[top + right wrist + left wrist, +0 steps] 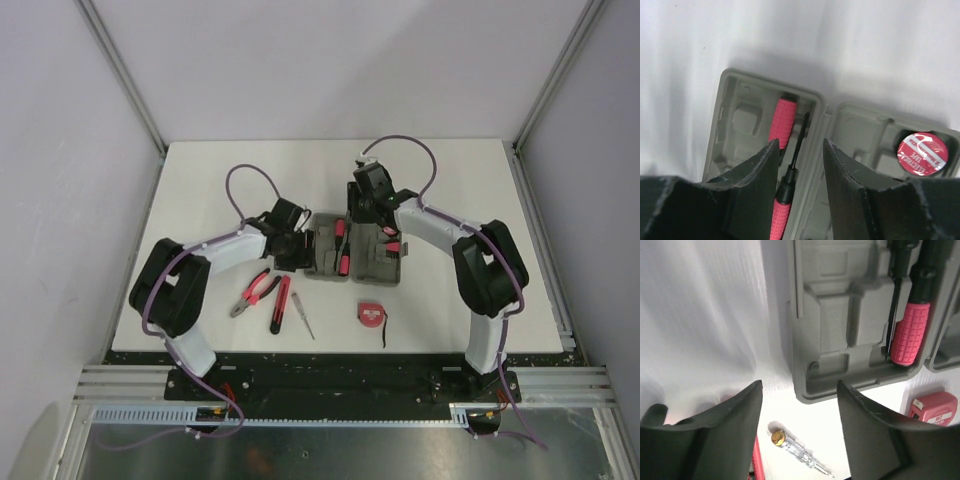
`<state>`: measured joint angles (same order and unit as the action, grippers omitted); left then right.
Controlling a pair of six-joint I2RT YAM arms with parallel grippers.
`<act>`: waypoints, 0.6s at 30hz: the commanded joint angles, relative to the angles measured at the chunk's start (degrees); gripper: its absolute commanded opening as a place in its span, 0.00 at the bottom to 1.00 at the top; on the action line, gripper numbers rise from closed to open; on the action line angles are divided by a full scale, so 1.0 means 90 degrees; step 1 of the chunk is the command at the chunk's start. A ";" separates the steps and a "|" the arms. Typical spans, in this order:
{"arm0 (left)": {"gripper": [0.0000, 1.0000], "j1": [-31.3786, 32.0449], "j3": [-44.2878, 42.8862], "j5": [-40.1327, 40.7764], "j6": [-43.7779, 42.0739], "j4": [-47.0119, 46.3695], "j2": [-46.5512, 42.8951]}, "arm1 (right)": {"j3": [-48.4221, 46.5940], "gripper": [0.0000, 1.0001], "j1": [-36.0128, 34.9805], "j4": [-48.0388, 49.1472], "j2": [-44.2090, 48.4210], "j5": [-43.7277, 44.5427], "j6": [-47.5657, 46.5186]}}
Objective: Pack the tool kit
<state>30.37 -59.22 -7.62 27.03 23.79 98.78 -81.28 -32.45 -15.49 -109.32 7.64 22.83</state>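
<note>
Two screwdrivers (782, 120) sit in the open tool kit case (358, 250) at mid-surface. The left hand (800, 390) and right hand (800, 150), both released and empty, hover at it, likely between picks. Pliers (255, 291) and tape measure (371, 314) lie unpacked toward the near edge.

Case (840, 315) grey. Screwdriver (910, 332) handle pink-red with grid pattern, shaft black. Pliers (254, 294) grips red/black. Tape measure (371, 313) red. Tester screwdriver (795, 450) clear, brass cap. Round label (921, 152) red, white print. Tabletop (200, 180) white.
</note>
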 commanded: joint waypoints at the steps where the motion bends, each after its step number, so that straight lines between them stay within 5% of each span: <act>1: 0.73 -0.0013 -0.0170 0.0333 0.0001 0.0041 -0.0561 | 0.0144 0.45 -0.0133 0.0258 0.0492 -0.0360 -0.0214; 7: 0.82 -0.0130 -0.0872 0.0470 0.0058 0.0123 -0.0743 | 0.0818 0.45 -0.0225 0.0300 0.1205 -0.0294 -0.0039; 13: 0.59 -0.0251 -0.2314 -0.0371 -0.0134 0.0124 0.0321 | 0.2112 0.40 -0.0589 0.0968 0.2101 -0.0607 -0.0375; 18: 0.48 -0.0253 -0.3421 -0.0945 -0.0189 0.0131 0.1413 | 0.2501 0.26 -0.1069 0.1298 0.2176 -0.0331 -0.0615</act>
<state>28.34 -83.74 -10.24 26.83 24.84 104.62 -60.55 -39.29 -9.43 -90.72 3.84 19.64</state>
